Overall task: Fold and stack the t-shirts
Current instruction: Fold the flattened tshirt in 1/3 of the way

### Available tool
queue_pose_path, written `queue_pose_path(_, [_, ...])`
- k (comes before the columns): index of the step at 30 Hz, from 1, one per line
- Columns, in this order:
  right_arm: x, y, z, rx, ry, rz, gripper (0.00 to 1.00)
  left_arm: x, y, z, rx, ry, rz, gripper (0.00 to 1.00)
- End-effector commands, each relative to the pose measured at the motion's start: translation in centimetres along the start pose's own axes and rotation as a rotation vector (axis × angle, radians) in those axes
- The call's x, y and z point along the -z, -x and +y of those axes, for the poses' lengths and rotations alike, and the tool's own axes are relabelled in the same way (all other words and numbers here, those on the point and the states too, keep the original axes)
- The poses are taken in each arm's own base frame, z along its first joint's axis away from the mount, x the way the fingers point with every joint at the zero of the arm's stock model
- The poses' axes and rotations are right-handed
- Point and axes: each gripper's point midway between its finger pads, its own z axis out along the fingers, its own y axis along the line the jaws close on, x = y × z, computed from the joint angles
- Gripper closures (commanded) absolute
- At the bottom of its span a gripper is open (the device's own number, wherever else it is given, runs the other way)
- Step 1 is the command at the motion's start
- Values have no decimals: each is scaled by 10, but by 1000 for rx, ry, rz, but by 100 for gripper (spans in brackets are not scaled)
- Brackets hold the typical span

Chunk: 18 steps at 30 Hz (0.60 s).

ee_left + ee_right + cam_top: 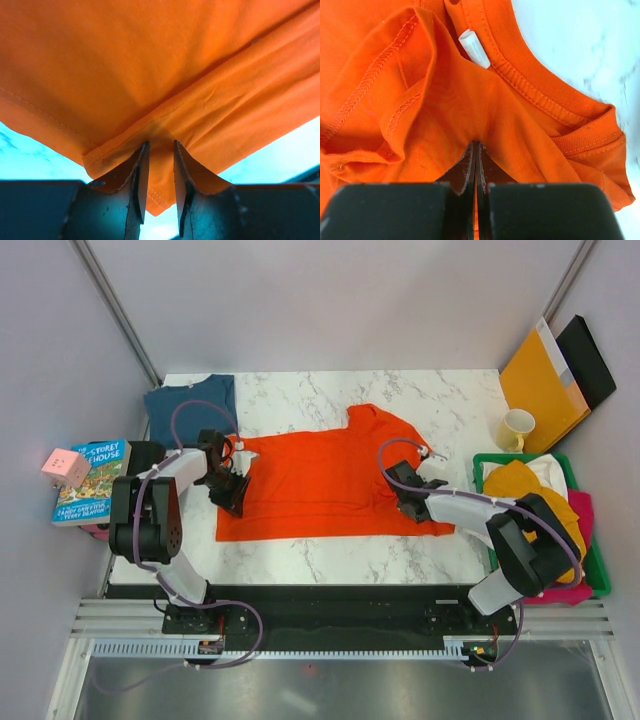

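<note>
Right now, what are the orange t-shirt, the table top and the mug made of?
The orange t-shirt: soft matte knit cloth, probably cotton; it creases and shows stitched hems and a ribbed collar. The table top: white with grey veins, marble or a marble-print laminate; I cannot tell which. The mug: pale yellow, smooth, likely glazed ceramic.

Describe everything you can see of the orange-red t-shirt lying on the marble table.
The orange-red t-shirt is plain, soft cloth with stitched hems, a ribbed collar and a small white tag inside the neck. It lies spread across the middle of the marble table, collar end to the right. The left tool's fingers are parted over its hemmed left edge, which lies on the table; the right tool is shut on bunched cloth beside the collar.
</note>
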Motion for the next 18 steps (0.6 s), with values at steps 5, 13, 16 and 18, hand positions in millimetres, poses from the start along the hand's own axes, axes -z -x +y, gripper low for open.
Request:
queue_pose_path(5, [34,-74,-51,8,-48,174,100,16,-41,-21,-95,-57,87,66])
queue_pose_path(13, [65,6,-14,42,54,-73,62,49,9,-16,-84,-21,-90,48])
queue_pose_path(16, [81,72,24,53,111,-156,28,89,69,-12,-81,-3,-272,41])
queue_pose_path(18, [84,116,49,22,127,-192,25,109,111,-5,-47,2,-366,41])
